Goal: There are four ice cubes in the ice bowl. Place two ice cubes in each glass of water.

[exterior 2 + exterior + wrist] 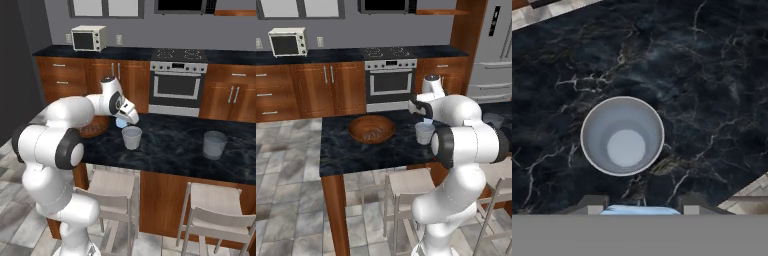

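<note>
The end effector (641, 207) hangs pointing down over a glass of water (622, 135), its two fingertips partly parted with an ice cube (641, 210) pinched between them. The cube shows as a pale blue sliver at six o'clock in the hand view, with the tumbler's open mouth just above it toward the centre. That placement looks deliberate: held above the rim, the cube should drop into the tumbler once the fingers let go, though it sits slightly off the mouth's middle. This tumbler looks empty of ice.

In the right base view the hand (126, 118) hovers just above that glass of water (132, 137); the second glass of water (214, 144) stands well apart at three o'clock on the dark marble worktop (175, 137). The ice bowl (371, 128) rests at nine o'clock of the near tumbler in the left base view; its contents are too blurred to count.

The arm (466, 142) arches forward from the base, elbow high, wrist bent downward.
</note>
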Controlling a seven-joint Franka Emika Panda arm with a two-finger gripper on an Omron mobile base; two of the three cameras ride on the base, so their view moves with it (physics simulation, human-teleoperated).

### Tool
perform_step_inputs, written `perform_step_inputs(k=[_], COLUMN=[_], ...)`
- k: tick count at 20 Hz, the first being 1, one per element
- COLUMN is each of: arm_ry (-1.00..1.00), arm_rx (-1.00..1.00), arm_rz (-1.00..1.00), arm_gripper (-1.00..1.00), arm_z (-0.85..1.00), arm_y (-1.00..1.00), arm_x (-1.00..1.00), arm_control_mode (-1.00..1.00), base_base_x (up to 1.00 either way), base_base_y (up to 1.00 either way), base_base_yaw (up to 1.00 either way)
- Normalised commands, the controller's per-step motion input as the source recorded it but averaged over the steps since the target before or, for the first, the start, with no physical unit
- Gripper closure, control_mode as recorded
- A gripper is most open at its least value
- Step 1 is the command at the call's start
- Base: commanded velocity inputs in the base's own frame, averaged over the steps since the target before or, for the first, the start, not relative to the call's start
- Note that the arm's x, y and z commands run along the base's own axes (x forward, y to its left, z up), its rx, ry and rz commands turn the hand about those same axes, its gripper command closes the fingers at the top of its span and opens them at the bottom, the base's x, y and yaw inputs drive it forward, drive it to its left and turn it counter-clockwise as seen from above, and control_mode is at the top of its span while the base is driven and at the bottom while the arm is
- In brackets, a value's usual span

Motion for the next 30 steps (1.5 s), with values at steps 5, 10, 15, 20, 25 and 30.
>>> perform_step_inputs(k=[5,10,15,20,25,30], arm_ry=[0.03,0.05,0.03,0.03,0.01,0.00], arm_rx=[0.00,0.00,0.00,0.00,0.00,0.00], arm_rz=[0.00,0.00,0.00,0.00,-0.01,-0.04], arm_gripper=[1.00,1.00,1.00,1.00,1.00,1.00], arm_z=[-0.06,-0.20,-0.21,-0.33,-0.32,-0.23], arm_y=[-0.08,-0.26,-0.22,-0.05,0.00,0.00], arm_x=[0.53,0.11,0.13,0.03,0.12,0.08], arm_control_mode=[-1.00,-1.00,-1.00,-1.00,-1.00,-1.00], base_base_x=[0.00,0.00,0.00,0.00,0.00,0.00], base_base_y=[0.00,0.00,0.00,0.00,0.00,0.00], base_base_yaw=[0.00,0.00,0.00,0.00,0.00,0.00])
